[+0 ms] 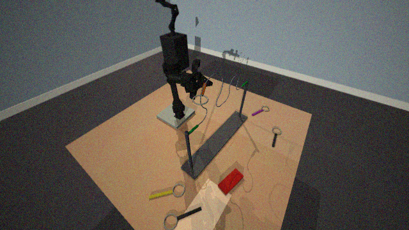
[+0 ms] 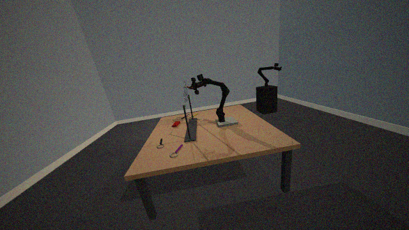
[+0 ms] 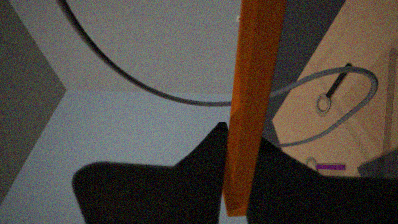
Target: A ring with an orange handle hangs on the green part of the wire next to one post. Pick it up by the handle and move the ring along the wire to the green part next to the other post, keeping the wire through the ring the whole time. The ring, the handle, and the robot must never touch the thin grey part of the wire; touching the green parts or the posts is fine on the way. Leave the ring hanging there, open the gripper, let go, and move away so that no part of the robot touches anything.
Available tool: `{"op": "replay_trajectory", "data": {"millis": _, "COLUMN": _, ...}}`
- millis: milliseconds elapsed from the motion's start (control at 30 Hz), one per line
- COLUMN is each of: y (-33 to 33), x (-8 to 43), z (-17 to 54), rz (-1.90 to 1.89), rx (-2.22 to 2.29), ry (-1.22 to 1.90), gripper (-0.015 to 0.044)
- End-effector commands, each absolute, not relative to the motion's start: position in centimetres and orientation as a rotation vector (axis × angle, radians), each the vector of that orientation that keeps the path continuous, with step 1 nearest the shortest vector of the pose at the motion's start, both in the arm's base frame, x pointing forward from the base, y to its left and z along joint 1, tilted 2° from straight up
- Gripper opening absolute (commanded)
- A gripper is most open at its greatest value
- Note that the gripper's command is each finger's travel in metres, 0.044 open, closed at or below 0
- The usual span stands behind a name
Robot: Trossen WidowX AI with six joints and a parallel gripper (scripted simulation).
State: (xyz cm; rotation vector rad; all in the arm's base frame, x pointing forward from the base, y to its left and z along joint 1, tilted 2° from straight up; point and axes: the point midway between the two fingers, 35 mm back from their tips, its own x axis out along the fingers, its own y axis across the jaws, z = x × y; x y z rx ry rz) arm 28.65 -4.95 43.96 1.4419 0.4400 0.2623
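Note:
The orange handle (image 1: 203,90) (image 3: 254,70) is held near its end by my gripper (image 1: 205,84) (image 2: 189,87) (image 3: 229,129), which is shut on it. The handle points downward in the top view, with the ring (image 1: 193,101) at its lower end, tilted nearly flat. The wire (image 1: 206,112) (image 3: 145,86) appears to pass through the ring; the small gap between them is hard to judge. The ring is between the near green part (image 1: 193,129) and the high wire bends. The far green part (image 1: 245,84) is at the far post (image 1: 243,102). The ring is not in the wrist view.
A dark base (image 1: 214,147) carries the near post (image 1: 189,150) and far post. A red block (image 1: 231,181) (image 2: 176,124), yellow-handled ring (image 1: 161,195), purple-handled ring (image 1: 257,112) (image 3: 331,167) and two black-handled rings (image 1: 189,213) (image 1: 274,140) lie on the table.

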Motion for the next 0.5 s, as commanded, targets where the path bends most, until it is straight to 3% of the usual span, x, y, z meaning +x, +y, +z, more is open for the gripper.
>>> {"op": "replay_trajectory", "data": {"millis": 0, "y": -5.12, "x": 28.83, "z": 43.8, "rz": 0.244, "rx": 1.4, "ry": 0.446, "gripper": -0.015}}
{"op": "replay_trajectory", "data": {"millis": 467, "y": -5.22, "x": 28.82, "z": 43.2, "rz": 0.185, "rx": 1.232, "ry": 0.467, "gripper": -0.015}}
